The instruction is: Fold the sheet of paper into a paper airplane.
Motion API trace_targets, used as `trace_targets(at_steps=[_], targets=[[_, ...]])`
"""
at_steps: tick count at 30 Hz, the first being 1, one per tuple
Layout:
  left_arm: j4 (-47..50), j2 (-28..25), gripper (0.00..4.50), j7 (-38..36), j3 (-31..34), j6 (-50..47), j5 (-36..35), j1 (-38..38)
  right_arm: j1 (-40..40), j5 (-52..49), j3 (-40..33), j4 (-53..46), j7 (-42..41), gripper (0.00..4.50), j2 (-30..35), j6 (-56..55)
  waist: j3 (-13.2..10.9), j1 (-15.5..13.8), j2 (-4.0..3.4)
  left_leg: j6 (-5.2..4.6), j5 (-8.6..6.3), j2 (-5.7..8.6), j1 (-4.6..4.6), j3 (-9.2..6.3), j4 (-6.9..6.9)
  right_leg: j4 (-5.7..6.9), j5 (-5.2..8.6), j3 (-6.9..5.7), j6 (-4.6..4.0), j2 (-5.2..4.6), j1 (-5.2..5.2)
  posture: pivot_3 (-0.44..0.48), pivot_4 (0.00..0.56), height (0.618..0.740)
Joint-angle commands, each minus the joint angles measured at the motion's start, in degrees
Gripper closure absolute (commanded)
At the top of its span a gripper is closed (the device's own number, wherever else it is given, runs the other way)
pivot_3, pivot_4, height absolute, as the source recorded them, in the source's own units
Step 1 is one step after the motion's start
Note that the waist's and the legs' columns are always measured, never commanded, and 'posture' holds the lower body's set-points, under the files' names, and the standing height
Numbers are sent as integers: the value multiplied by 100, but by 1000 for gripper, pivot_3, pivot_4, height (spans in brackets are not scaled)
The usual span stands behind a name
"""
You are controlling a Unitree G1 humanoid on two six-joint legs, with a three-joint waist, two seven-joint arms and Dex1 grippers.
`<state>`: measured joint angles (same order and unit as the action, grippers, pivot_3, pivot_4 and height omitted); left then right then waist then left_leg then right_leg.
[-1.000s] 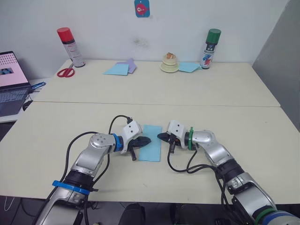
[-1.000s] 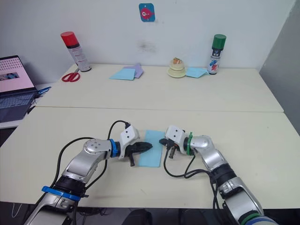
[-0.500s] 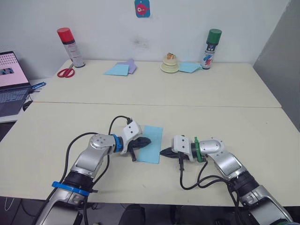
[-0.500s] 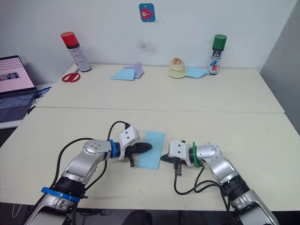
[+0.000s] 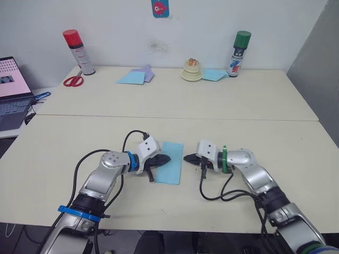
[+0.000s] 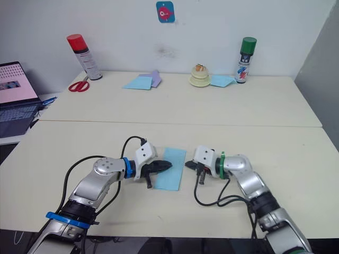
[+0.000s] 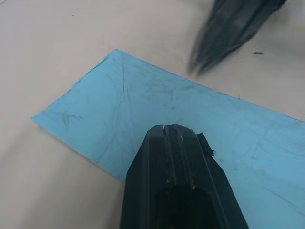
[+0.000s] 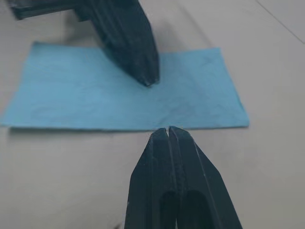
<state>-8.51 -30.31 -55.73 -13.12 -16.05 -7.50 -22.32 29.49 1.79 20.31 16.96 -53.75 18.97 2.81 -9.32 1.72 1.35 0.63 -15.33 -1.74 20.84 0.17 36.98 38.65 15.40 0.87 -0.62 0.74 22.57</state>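
1. The sheet of paper (image 5: 170, 161), folded to a narrow strip, lies flat on the near table (image 5: 275, 137) between the arms.
2. Left gripper (image 5: 165, 158): jaws pressed together, tip resting on the paper's left part, pinning it.
3. Right gripper (image 5: 186, 157): jaws pressed together, empty, just right of the paper's edge.
4. Recommendation: keep the pin firm; slide the right tip under the edge without dragging the paper.

Cream table (image 5: 275, 132) before me, my creased light-blue sheet of paper (image 5: 170, 169) lay flat near its front, red-capped spray can (image 5: 74, 52), scissors (image 5: 73, 81), blue and lilac sheets (image 5: 135, 77), green-capped can (image 5: 236, 54) stood far back.
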Motion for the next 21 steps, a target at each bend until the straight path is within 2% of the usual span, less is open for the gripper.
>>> trace_targets(at_steps=[1,5,10,21], targets=[[-155,-43,4500,5,-176,-118,212,110,196,140,173,344,36,4470,-231,-238,0,0,0,0,0,0,3,0,0,-3,0,0,0,0,1,0,150,729],[-129,-45,4500,13,-174,-134,207,124,21,189,470,273,-410,4470,-181,-155,0,-1,0,0,0,2,7,4,-1,-6,5,4,8,-3,1,0,150,729],[-89,-56,4500,31,-162,-153,197,179,-531,113,791,-430,-970,4470,118,203,3,-2,-1,0,-1,1,2,2,-3,-6,7,2,9,-4,-2,0,150,729],[-122,-32,4500,51,-163,-155,208,190,-997,128,1039,-1261,-1243,4470,451,591,9,-4,1,0,-1,1,-3,0,-6,-8,12,-1,9,-4,-6,0,150,729]])
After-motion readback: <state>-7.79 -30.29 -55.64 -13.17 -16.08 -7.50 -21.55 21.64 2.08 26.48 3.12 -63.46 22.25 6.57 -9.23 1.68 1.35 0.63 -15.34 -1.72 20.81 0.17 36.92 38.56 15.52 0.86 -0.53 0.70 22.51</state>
